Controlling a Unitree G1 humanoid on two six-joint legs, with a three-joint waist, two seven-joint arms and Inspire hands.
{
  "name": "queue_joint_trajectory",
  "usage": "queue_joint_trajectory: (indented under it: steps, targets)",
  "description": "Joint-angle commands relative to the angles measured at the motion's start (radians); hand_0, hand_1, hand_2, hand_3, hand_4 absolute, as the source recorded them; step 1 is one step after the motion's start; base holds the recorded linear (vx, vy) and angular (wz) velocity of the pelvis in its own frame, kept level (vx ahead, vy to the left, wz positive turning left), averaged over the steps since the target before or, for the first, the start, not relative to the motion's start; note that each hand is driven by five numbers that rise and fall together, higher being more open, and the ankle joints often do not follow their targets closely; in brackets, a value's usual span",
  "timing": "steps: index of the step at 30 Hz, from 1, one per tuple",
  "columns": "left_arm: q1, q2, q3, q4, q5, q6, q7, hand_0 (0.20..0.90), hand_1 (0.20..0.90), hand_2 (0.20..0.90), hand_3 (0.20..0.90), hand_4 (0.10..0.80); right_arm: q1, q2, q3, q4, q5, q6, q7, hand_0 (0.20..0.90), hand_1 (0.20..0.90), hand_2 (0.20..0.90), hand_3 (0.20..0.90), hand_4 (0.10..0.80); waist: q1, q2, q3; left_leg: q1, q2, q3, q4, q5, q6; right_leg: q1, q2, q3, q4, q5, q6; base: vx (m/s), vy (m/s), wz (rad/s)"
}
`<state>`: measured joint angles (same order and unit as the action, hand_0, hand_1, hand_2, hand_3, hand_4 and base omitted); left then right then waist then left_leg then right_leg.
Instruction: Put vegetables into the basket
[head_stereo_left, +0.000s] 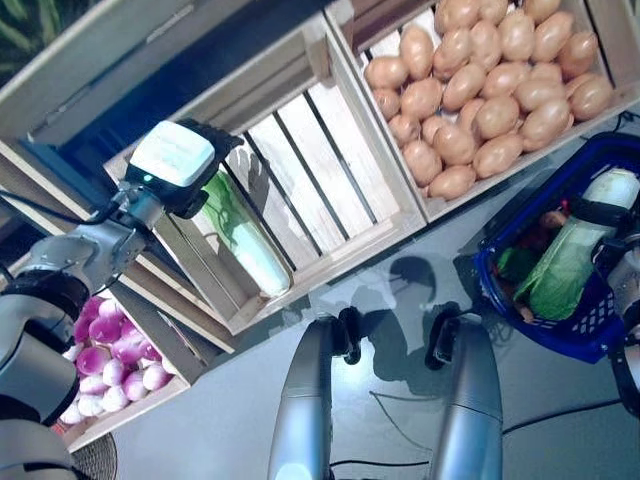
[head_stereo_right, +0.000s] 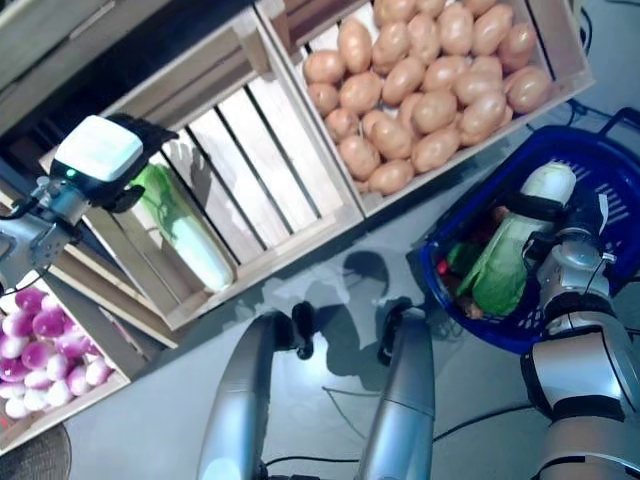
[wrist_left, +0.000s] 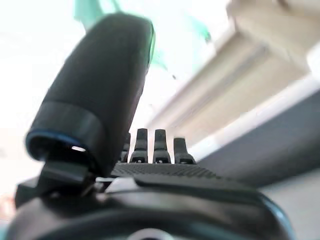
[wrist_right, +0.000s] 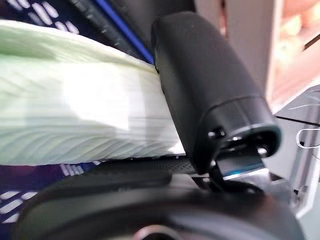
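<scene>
The slatted wooden crate (head_stereo_left: 300, 160) sits right under the left hand, and one long pale-green cabbage (head_stereo_left: 245, 245) lies along its near wall, just below that hand. Beyond it, away from the left hand and toward the right one, the second crate (head_stereo_left: 345, 30) is heaped with potatoes (head_stereo_left: 480, 80). Down by the left arm, a third box holds purple-and-white turnips (head_stereo_left: 105, 360). Over on the other side, the blue basket (head_stereo_right: 470, 320) rests on the grey floor (head_stereo_left: 250, 400) with the right hand inside it. The right hand (head_stereo_right: 548, 215) has its thumb and fingers curled round a second cabbage (head_stereo_right: 505, 260), leafy end pointing into the basket among other greens. The left hand (head_stereo_left: 190, 165) hovers over the crate's cabbage; its thumb stands out and its fingers look straight, holding nothing.
</scene>
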<state>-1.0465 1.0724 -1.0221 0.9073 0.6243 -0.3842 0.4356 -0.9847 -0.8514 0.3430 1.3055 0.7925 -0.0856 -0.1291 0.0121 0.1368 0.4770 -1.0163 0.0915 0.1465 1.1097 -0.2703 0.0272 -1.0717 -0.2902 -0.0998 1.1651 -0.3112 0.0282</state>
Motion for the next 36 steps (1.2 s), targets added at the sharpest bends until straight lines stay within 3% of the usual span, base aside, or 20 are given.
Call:
queue_joint_trajectory:
  steps: [1,7,8,11,23,36]
  targets:
    - [-0.057,0.013,0.030,0.062,-0.056,0.017,-0.028,0.900,0.900,0.900,0.900,0.800,-0.117,-0.110,0.016,0.043,0.032,-0.064,-0.048,0.300,0.300,0.300,0.300,0.400,-0.022,0.004,-0.012,0.064,0.030,0.018,0.049,-0.195,-0.016,0.067,-0.024,0.008,0.055,-0.116,-0.055,-0.075,0.005,-0.07]
    - [-0.112,0.032,-0.048,0.062,-0.080,0.004,-0.091,0.900,0.900,0.900,0.900,0.800,-0.191,-0.115,0.075,0.047,0.004,-0.078,-0.107,0.300,0.300,0.300,0.300,0.400,-0.014,0.003,-0.011,-0.053,0.033,0.005,0.134,-0.211,-0.015,-0.045,-0.034,0.011,0.126,-0.130,-0.059,-0.073,-0.004,0.08]
    - [-0.117,0.034,-0.056,0.067,-0.084,-0.001,-0.098,0.900,0.900,0.900,0.900,0.800,-0.199,-0.115,0.081,0.053,-0.016,-0.069,-0.146,0.900,0.900,0.900,0.900,0.800,-0.012,0.003,-0.011,-0.068,0.033,0.003,0.145,-0.212,-0.014,-0.060,-0.037,0.010,0.137,-0.130,-0.059,-0.049,-0.008,0.10]
    - [-0.123,0.036,-0.076,0.072,-0.087,-0.009,-0.109,0.900,0.900,0.900,0.900,0.800,-0.215,-0.118,0.094,0.064,0.006,-0.055,-0.146,0.900,0.900,0.900,0.900,0.800,-0.009,0.003,-0.009,-0.088,0.035,-0.001,0.160,-0.214,-0.014,-0.076,-0.040,0.008,0.144,-0.129,-0.059,-0.032,0.009,0.09]
    - [-0.165,0.047,-0.151,0.114,-0.063,0.015,-0.168,0.900,0.900,0.900,0.900,0.800,-0.264,-0.139,0.096,0.055,0.205,-0.160,-0.078,0.900,0.900,0.900,0.900,0.800,-0.001,-0.017,-0.008,-0.280,0.052,-0.037,0.292,-0.235,-0.016,-0.247,-0.063,0.009,0.246,-0.141,-0.062,-0.037,0.014,0.05]
    - [-0.194,0.059,-0.211,0.109,-0.086,0.045,-0.206,0.900,0.900,0.900,0.900,0.800,-0.256,-0.158,0.082,-0.007,0.279,-0.345,-0.060,0.900,0.900,0.900,0.900,0.800,-0.004,-0.038,-0.018,-0.380,0.070,-0.056,0.368,-0.257,-0.008,-0.337,-0.076,0.001,0.303,-0.155,-0.066,-0.005,-0.003,0.08]
